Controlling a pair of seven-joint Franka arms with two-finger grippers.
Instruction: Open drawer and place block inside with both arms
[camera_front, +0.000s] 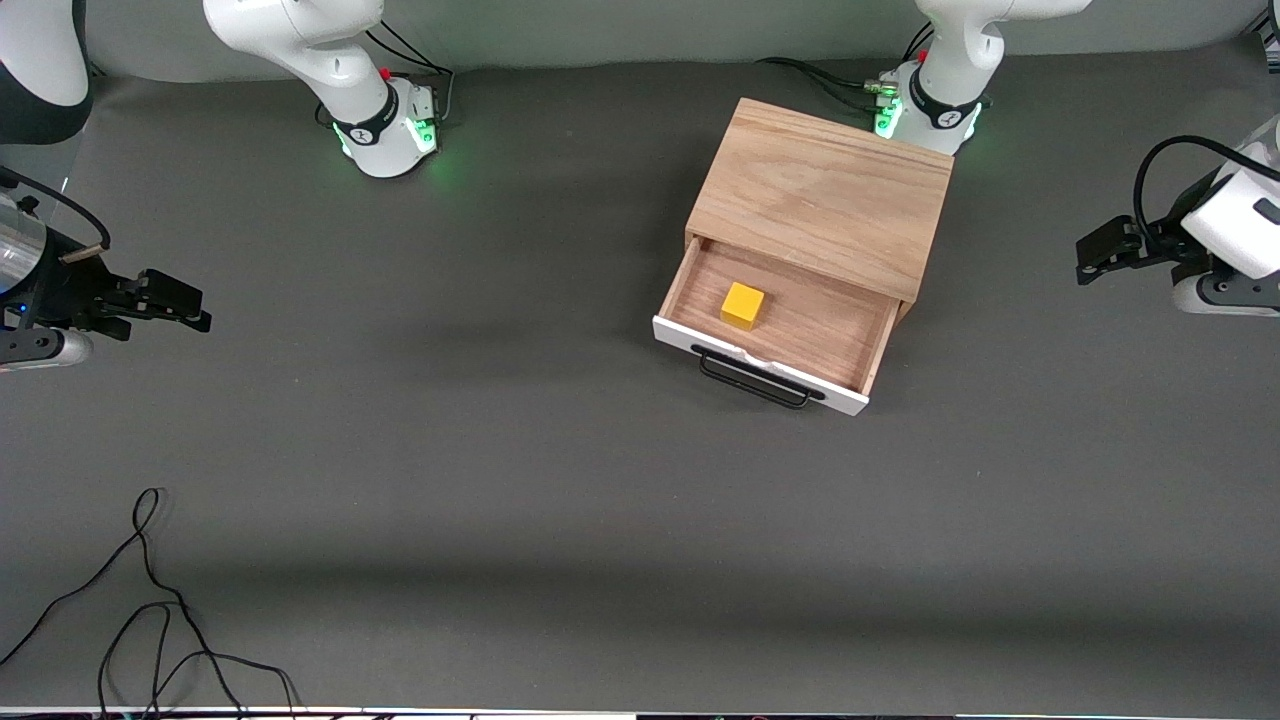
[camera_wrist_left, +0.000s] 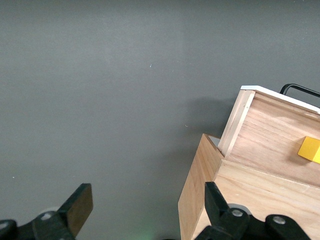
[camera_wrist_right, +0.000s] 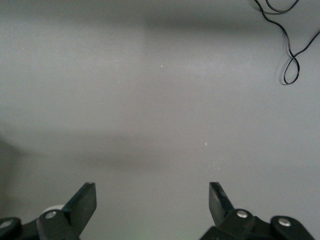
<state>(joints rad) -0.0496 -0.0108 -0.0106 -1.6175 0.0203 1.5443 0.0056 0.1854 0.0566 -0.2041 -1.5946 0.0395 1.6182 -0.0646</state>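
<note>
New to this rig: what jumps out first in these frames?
The yellow block sits inside the pulled-out drawer of the oak box, nearer the left tool than the right. Both tools are open and empty, off at the table's ends: left tool, right tool.

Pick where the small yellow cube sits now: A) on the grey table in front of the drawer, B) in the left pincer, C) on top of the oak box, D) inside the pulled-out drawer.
D: the small yellow cube rests on the wooden floor of the open white-fronted drawer; both pincers are open, off at the table ends.
</note>
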